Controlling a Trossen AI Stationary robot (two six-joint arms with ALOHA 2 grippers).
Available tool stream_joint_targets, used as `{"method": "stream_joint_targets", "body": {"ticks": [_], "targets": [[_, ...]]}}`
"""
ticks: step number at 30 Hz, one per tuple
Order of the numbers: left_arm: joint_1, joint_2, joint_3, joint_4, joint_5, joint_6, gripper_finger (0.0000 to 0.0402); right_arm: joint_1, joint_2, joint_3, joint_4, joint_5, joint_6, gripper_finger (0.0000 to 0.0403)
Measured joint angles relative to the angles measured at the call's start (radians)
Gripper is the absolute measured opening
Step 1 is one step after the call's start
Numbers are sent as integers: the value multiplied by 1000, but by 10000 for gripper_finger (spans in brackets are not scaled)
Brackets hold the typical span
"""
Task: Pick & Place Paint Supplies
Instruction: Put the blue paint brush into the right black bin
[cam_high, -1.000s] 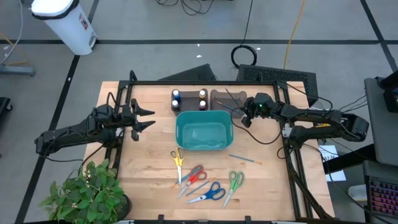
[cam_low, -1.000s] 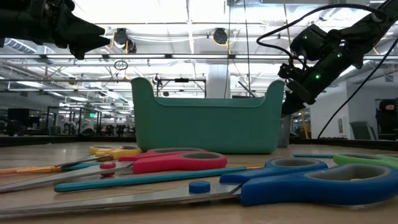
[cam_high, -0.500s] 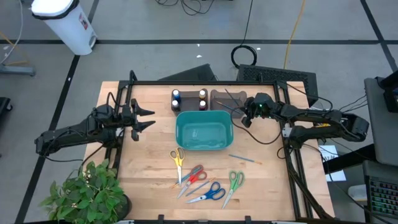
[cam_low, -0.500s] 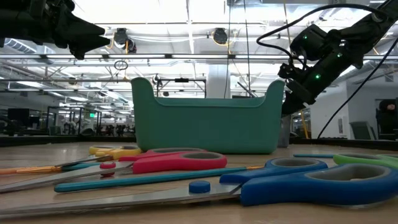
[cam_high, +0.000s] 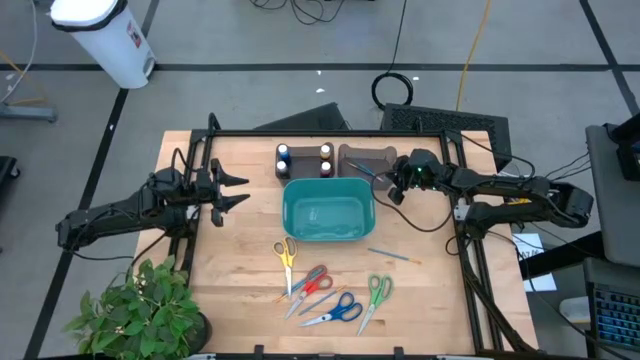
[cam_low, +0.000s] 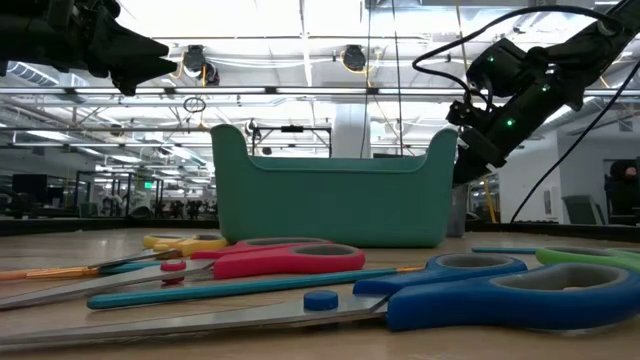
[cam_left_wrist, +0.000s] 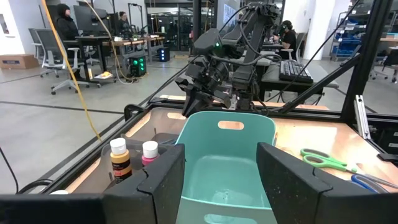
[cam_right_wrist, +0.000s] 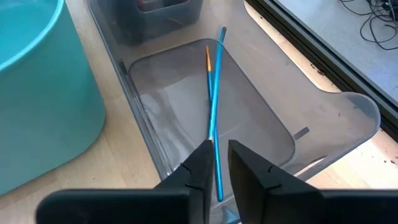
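Observation:
A blue paintbrush (cam_right_wrist: 214, 106) and an orange-tipped one (cam_right_wrist: 208, 59) lie lengthwise in the clear grey tray (cam_right_wrist: 273, 124), the blue one's far tip against the tray's inner wall. My right gripper (cam_right_wrist: 221, 163) points down into the tray (cam_high: 360, 158); its fingers stand close on either side of the blue brush, a narrow gap between them. Small paint bottles (cam_high: 304, 159) stand in a holder left of the tray. Another brush (cam_high: 392, 256) lies on the table. My left gripper (cam_high: 236, 190) hovers half open left of the teal bin (cam_high: 327, 210). My right gripper comes at the blue brush from above, its fingers across the brush's near part (cam_right_wrist: 216, 163). The brush runs along the inner edge of one finger (cam_right_wrist: 200, 165), with a gap to the other. I cannot tell whether it is still held; the brush lies in the tray.
Yellow (cam_high: 286, 254), red (cam_high: 311, 284), blue (cam_high: 336, 312) and green (cam_high: 376, 294) scissors lie in front of the bin on the near half of the table. A potted plant (cam_high: 148, 312) stands at the near left corner. A black frame rims the table.
In the high view the blue brush now shows inside the grey tray beside the right gripper's tips, where only thin dark lines showed before. Both arms have kept still.

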Motion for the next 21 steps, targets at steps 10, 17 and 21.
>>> {"method": "stream_joint_targets", "body": {"ticks": [10, 17, 21], "targets": [[0, 0, 0, 0, 0, 0, 207, 0, 0, 0, 32, 0, 36, 109], [0, 0, 0, 0, 0, 0, 207, 31, -10, 0, 122, 0, 55, 135], [0, 0, 0, 0, 0, 0, 207, 74, -34, 0, 158, 0, 41, 143]]}}
